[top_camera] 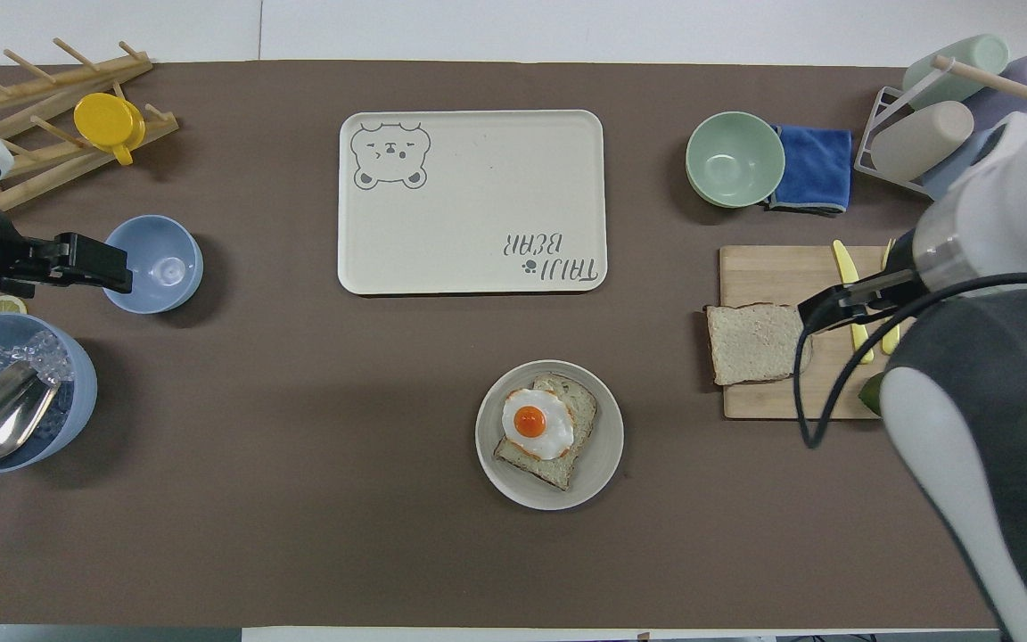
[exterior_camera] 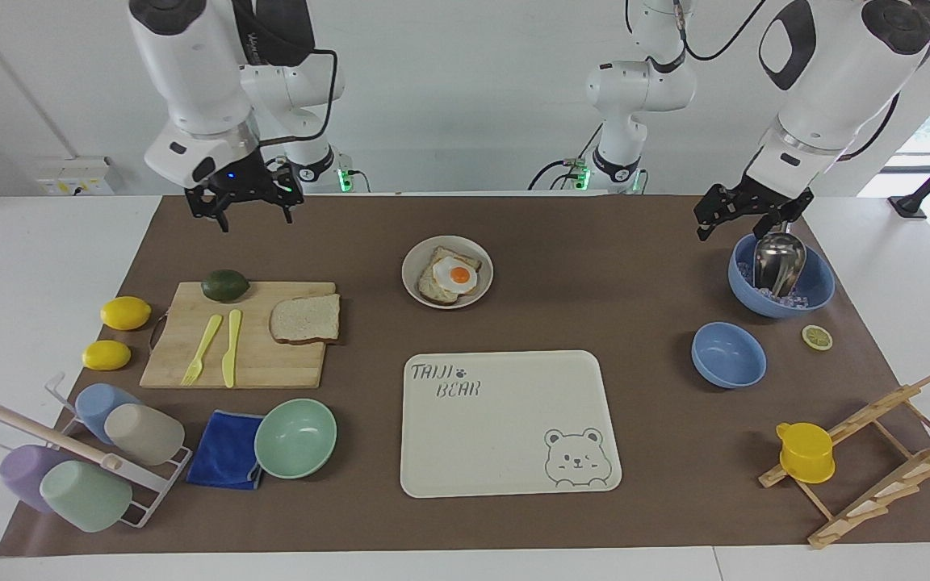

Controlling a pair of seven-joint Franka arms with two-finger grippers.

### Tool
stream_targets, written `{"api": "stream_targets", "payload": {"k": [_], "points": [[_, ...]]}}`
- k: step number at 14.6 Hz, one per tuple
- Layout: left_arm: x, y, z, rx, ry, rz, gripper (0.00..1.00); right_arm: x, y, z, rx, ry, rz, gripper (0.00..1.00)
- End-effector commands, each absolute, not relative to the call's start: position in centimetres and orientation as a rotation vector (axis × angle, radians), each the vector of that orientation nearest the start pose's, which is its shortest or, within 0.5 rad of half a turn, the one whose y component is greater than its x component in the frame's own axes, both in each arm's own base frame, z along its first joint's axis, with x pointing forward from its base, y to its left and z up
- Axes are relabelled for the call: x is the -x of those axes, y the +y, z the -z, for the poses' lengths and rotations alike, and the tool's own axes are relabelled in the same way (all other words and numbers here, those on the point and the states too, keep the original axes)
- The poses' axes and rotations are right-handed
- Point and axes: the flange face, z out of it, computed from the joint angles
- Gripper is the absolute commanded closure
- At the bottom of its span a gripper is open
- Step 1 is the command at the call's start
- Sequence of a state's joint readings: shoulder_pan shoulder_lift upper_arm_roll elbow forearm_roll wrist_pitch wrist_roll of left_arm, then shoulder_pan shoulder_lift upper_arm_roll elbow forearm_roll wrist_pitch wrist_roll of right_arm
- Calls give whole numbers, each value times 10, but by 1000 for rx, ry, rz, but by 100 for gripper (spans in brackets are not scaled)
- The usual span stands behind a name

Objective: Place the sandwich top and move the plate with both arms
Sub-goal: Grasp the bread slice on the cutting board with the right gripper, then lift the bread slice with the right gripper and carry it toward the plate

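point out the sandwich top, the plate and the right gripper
sandwich top (exterior_camera: pixel 305 318), facing view, middle of the slice
plate (exterior_camera: pixel 412 273), facing view, bare rim
right gripper (exterior_camera: pixel 255 218), facing view, midway between its fingertips

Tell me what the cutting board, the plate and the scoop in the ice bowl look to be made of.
Cutting board: pale wood or bamboo, matte, with visible grain. Plate: beige-grey, smooth and dull, probably ceramic or melamine; the look leaves it open. Scoop: polished metal, judging by its mirror-like reflections.
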State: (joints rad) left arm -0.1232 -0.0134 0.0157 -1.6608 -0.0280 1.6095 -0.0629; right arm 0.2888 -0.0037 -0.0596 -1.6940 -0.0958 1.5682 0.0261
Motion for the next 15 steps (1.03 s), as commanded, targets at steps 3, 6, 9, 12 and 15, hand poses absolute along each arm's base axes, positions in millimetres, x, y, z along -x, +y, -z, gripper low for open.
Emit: {"api": "stream_targets", "payload": {"k": [3, 6, 9, 12, 15], "points": [[-542, -59, -594, 3171, 72, -67, 0, -549, 193, -471, 3378, -280, -212, 0], [-543, -58, -594, 3171, 70, -67, 0, -526, 208, -401, 3371, -237, -96, 0], [-543, -57, -594, 3171, 68, -70, 0, -516, 203, -369, 3413, -293, -71, 0], [-543, -57, -594, 3171, 68, -67, 0, -507, 224, -333, 3560, -263, -52, 0], [-544, -57, -595, 3172, 65, -53, 0, -511, 219, -314, 3613, -274, -26, 0]]}}
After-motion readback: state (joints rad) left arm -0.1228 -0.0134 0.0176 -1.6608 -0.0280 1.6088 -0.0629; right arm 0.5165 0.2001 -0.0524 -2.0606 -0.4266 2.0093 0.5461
